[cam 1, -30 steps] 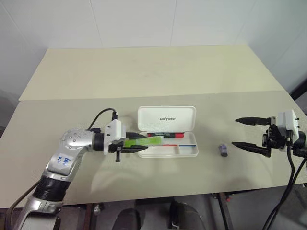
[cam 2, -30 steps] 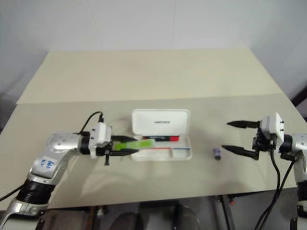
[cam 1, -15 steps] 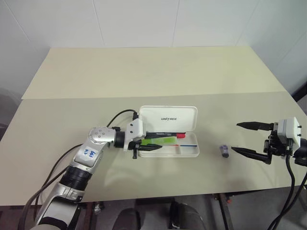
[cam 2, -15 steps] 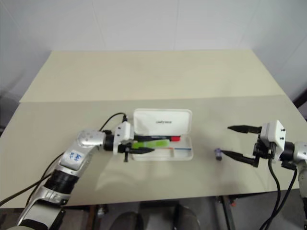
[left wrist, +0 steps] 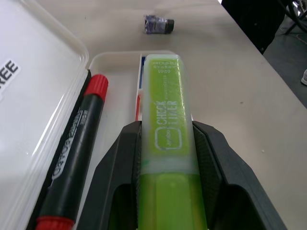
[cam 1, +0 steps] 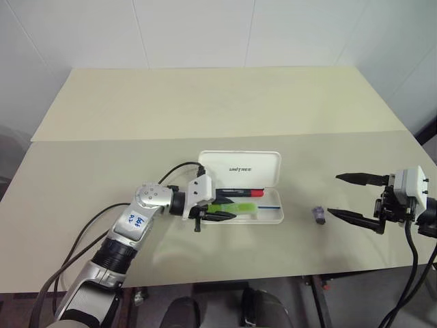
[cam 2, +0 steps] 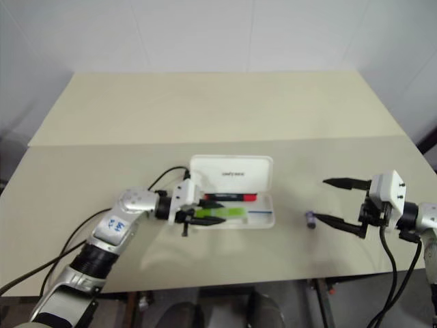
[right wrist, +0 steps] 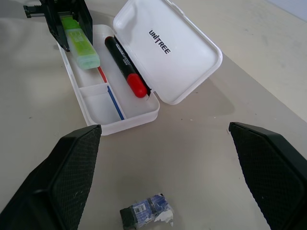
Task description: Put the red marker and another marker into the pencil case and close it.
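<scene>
Pencil case [cam 1: 268, 217] open on worktop [cam 1: 205, 109]: red marker [cam 1: 235, 193] already inside; green highlighter [cam 1: 231, 207] over tray, clamped in left pincer [cam 1: 222, 212]; right pincer [cam 1: 351, 196] agape, empty; release and lid-closing outstanding.

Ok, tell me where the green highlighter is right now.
The highlighter is clamped in the left tool, over the open case near the table's front middle, beside the red marker lying inside by the raised lid.

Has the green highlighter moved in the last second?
Yes. The green highlighter, shut in the left gripper, has travelled rightward from the pencil case's left edge to over its tray.
</scene>
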